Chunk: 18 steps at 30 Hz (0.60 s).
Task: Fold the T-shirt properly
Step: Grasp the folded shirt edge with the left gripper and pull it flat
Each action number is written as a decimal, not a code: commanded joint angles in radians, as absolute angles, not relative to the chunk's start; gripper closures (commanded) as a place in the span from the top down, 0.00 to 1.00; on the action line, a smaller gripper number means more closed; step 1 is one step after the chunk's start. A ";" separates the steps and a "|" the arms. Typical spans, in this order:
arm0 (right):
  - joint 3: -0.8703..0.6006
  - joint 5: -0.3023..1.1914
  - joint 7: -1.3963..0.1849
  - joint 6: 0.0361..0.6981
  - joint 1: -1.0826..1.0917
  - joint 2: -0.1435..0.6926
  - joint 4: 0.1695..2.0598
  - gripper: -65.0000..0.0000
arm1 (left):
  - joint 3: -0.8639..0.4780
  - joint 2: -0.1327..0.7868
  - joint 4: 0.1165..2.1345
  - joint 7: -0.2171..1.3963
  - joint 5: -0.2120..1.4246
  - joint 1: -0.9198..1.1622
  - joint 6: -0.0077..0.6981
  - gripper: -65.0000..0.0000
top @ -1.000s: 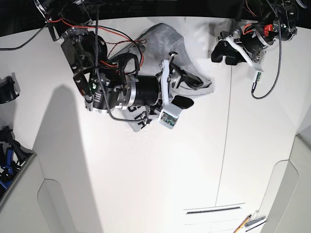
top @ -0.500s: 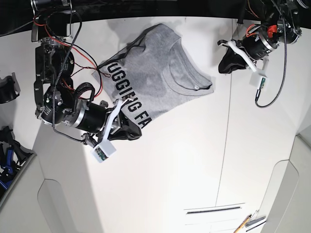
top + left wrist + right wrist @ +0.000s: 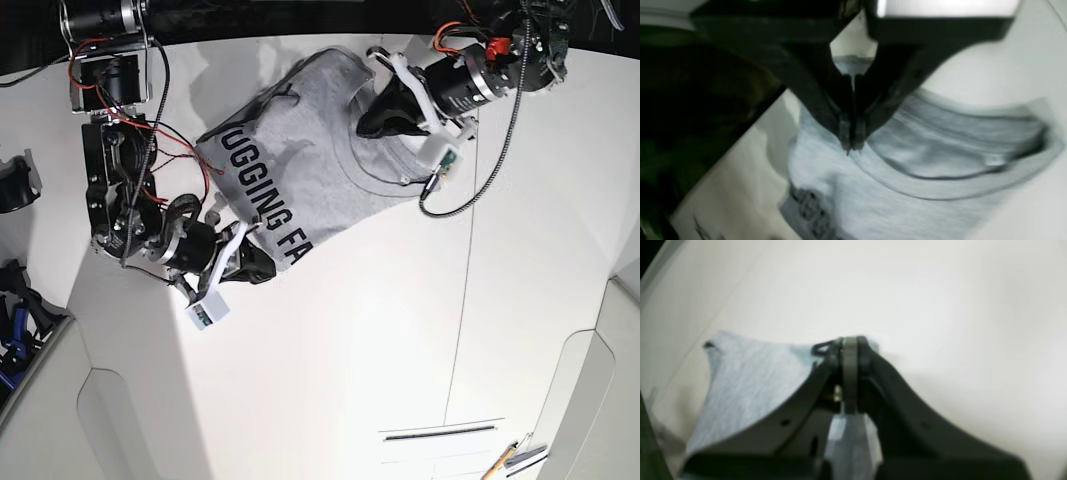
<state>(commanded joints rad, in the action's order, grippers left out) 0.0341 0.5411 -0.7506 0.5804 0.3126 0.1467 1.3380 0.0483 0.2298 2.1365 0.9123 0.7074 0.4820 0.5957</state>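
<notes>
Since half a second before, the left arm had swung in from the bench edge to the collar. Its fingers (image 3: 850,146) were pressed together, with nothing seen between them, just above the T-shirt (image 3: 310,150) beside the ribbed neck (image 3: 940,173). The right fingers (image 3: 848,353) were shut and empty at the lettered edge. The T-shirt lay spread on the white bench (image 3: 400,330), between both arms.

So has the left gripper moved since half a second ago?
Yes. The left gripper has swung in from beside the table seam onto the T-shirt collar, jaws shut.
</notes>
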 joint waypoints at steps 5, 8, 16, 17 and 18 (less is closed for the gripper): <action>0.046 0.542 -0.743 0.581 0.355 0.146 1.227 0.00 | 0.237 0.230 2.136 0.882 0.546 0.480 0.514 0.00; 0.052 0.538 -0.732 0.581 0.360 0.146 1.183 0.00 | 0.309 0.230 2.122 0.861 0.485 0.480 0.483 0.00; 0.055 0.538 -0.734 0.581 0.357 0.146 1.137 0.00 | 0.343 0.229 2.001 0.841 0.462 0.479 0.482 0.00; 0.055 0.538 -0.733 0.581 0.357 0.146 1.137 0.00 | 0.343 0.229 1.996 0.841 0.462 0.479 0.482 0.00; 0.055 0.538 -0.733 0.581 0.357 0.146 1.137 0.00 | 0.343 0.229 1.996 0.841 0.462 0.479 0.482 0.00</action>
<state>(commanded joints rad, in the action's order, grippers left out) 0.0547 0.5385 -0.7334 0.5808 0.3573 0.1463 1.1366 0.3428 0.2295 1.9957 0.8413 0.4622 0.4793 0.4820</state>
